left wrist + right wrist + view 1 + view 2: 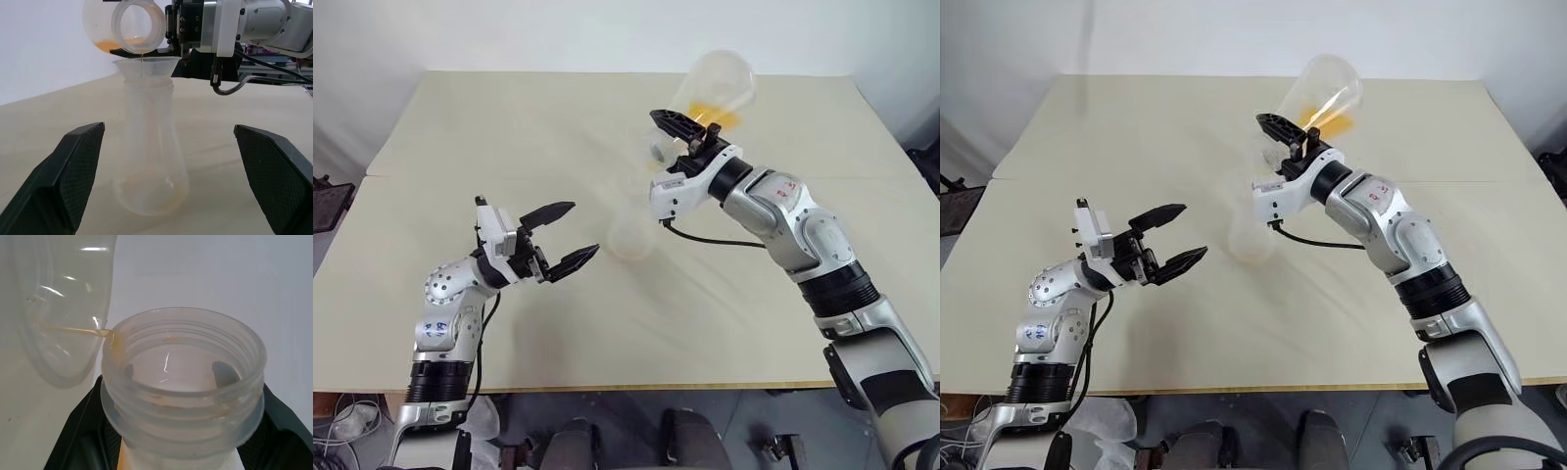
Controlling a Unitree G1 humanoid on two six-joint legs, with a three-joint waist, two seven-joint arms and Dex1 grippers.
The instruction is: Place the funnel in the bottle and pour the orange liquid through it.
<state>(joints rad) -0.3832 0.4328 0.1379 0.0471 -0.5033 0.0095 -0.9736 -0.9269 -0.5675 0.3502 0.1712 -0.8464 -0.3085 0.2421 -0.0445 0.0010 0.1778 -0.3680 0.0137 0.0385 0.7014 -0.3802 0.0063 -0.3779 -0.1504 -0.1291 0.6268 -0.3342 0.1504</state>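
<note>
The small clear bottle (149, 161) stands upright on the table with the clear funnel (146, 66) seated in its neck. My right gripper (680, 137) is shut on the neck of a large conical flask (715, 88), tipped mouth-down over the funnel. Orange liquid (715, 113) pools in the flask's lower side, and a thin stream (142, 59) runs from its lip into the funnel. A faint orange film lies in the bottle's base (151, 193). My left gripper (579, 230) is open just left of the bottle, with nothing between its fingers.
The cream table (509, 127) has a seam running across its middle and broad bare areas to the left and right. A black cable (705, 238) hangs from my right wrist close to the bottle.
</note>
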